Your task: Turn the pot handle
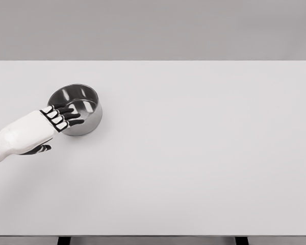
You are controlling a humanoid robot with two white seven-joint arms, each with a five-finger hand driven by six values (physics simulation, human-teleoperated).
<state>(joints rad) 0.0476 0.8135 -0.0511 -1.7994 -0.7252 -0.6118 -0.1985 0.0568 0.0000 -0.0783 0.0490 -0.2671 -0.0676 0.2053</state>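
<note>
A small steel pot (76, 102) stands upright on the left part of the white table (194, 153). Its handle is hidden, most likely under my hand. My left hand (61, 118) comes in from the lower left and lies over the pot's near-left rim. Its dark fingers (71, 113) reach across the rim toward the inside of the pot, and the thumb (41, 149) hangs below, off the pot. Whether the fingers grip the rim or only rest on it does not show. No right arm appears.
The table's far edge runs along the top, and its front edge lies near the bottom of the picture. Two dark table legs (64, 240) show under the front edge.
</note>
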